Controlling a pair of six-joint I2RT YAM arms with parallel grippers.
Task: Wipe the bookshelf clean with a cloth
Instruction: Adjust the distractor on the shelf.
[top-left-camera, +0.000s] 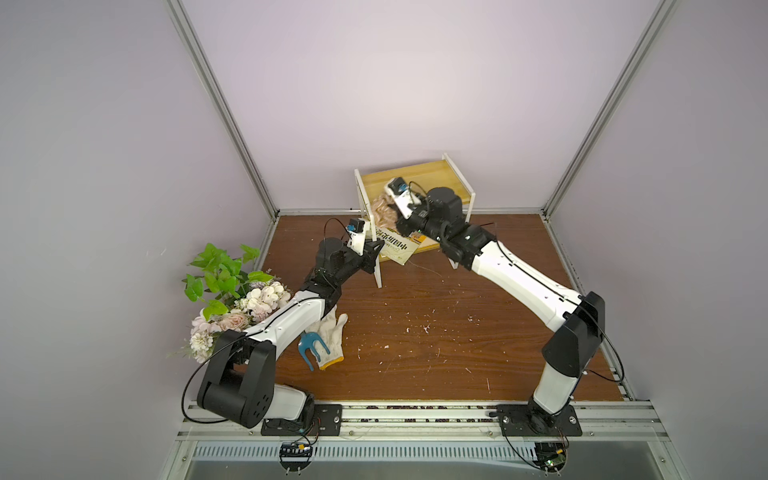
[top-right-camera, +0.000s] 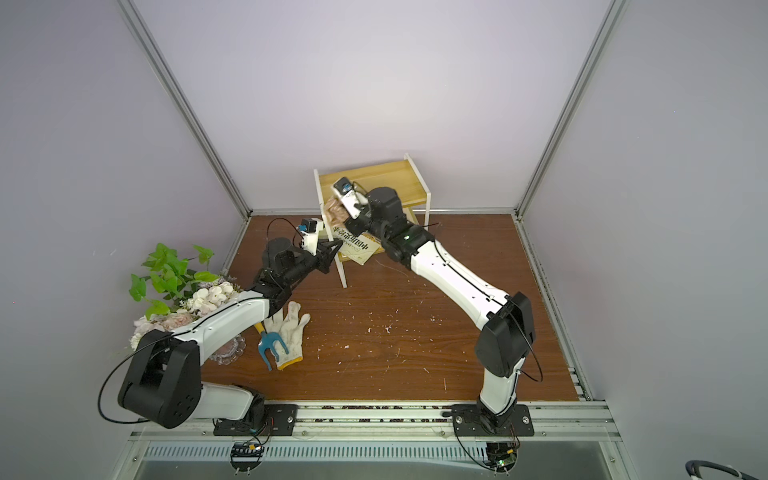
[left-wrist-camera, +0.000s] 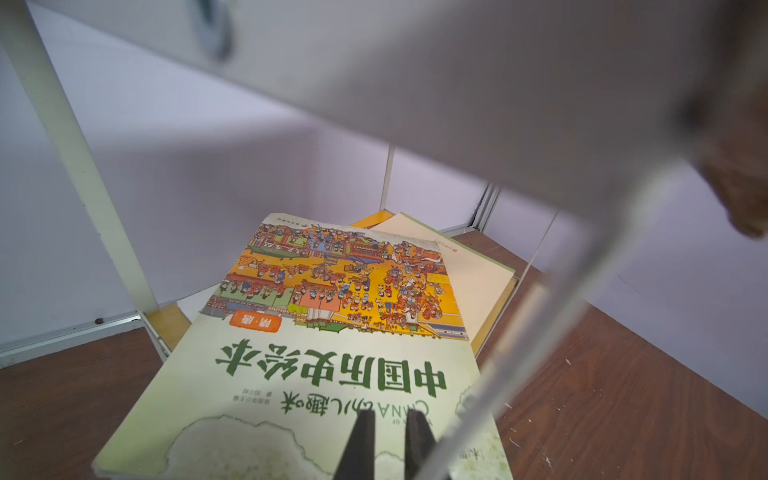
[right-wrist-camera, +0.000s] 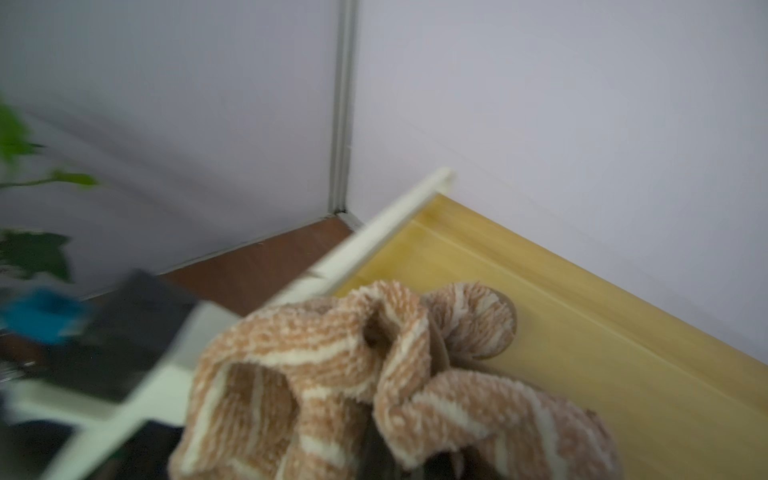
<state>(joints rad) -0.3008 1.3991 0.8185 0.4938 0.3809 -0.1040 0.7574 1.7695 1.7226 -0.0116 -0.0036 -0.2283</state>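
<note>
Right wrist view: right fingers (right-wrist-camera: 372, 455) clamp the cloth (right-wrist-camera: 332, 374) beside the bookshelf's (right-wrist-camera: 582, 332) white edge, bare board lower right; your left fingers (left-wrist-camera: 365, 444) stand slightly apart.

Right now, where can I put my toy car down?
The middle of the table is bare, between the white glove and the right arm. The top board of the bookshelf is free behind the cloth. Crowded: the flowers, glove and fork corner, and the book on the lower board.
</note>
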